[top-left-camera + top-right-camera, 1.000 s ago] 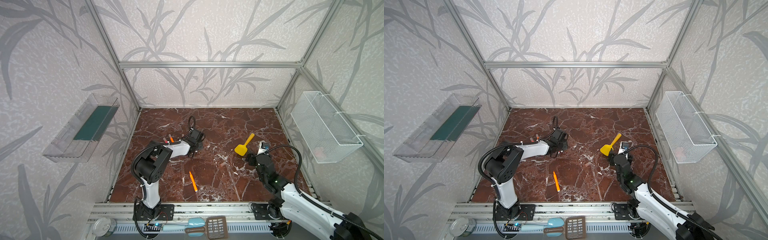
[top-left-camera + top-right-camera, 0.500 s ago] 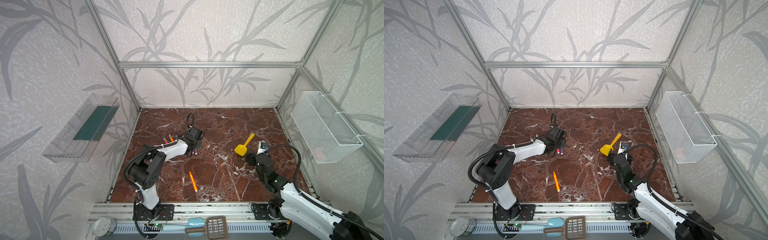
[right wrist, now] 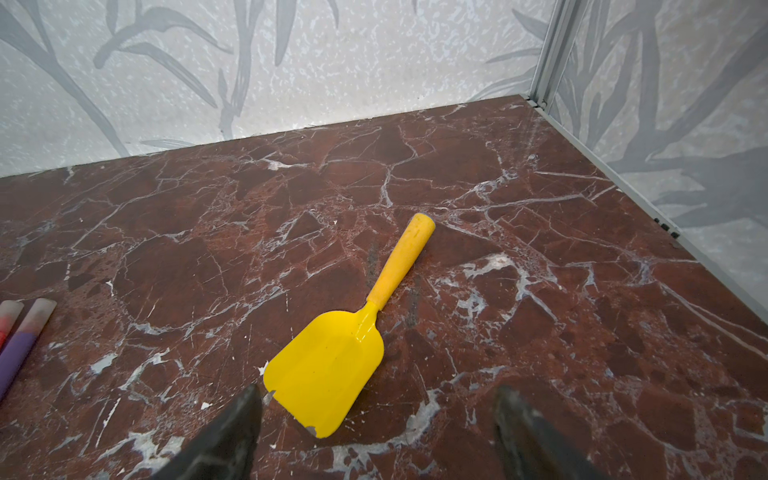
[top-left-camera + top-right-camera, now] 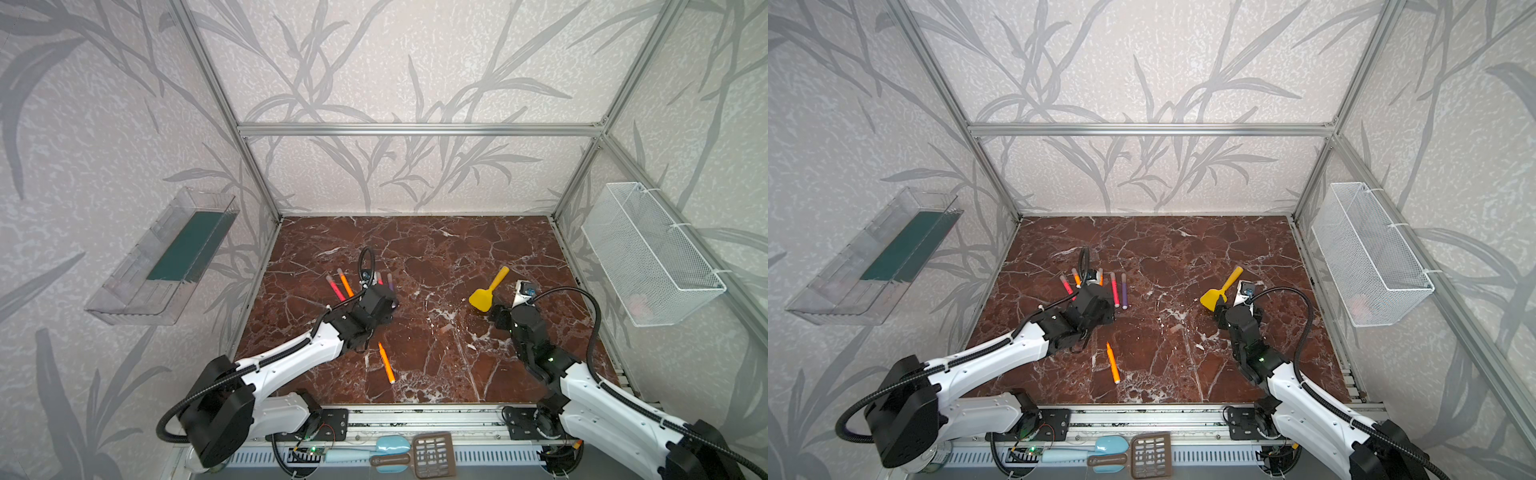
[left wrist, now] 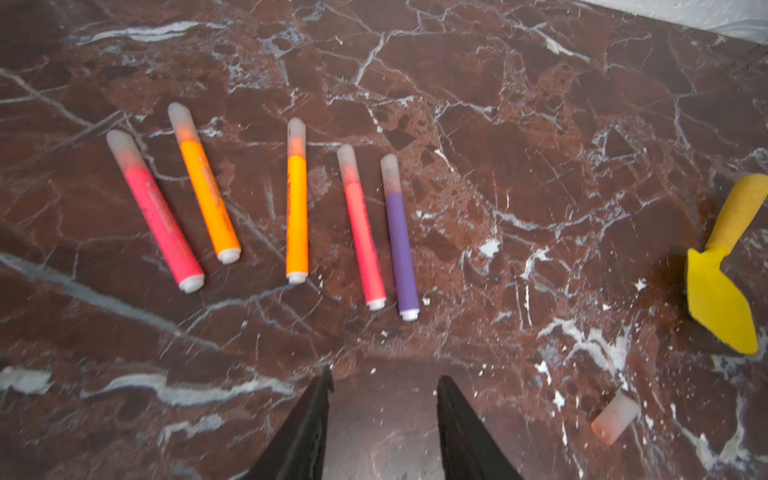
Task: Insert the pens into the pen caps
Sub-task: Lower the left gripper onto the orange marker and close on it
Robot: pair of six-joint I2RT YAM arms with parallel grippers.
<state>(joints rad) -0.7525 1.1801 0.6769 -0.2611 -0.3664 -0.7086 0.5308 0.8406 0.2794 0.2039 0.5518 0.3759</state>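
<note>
**Left gripper** (image 5: pixel 385 374): jaws parted, nothing between them. It is poised over the red-brown marble tabletop (image 5: pixel 540 124), just short of a row of five slim marker pens (image 5: pixel 297 199).

**Row:** two red-pink, two orange and one purple, each wearing a frosted translucent cap. They lie roughly parallel with the caps pointing one way, which reads as a finished-work area.

**Outstanding:**
- A single orange pen (image 4: pixel 386 363), apparently uncapped, lies alone nearer the front edge.
- One short pinkish-clear loose cap (image 5: pixel 615 417) lies apart, between the row and the yellow plastic spatula (image 3: pixel 332 365).

**Right gripper** (image 3: pixel 378 390): jaws spread wide and empty, hovering just beside the spatula's blade. It is judged to be standing by for the last cap.
</note>
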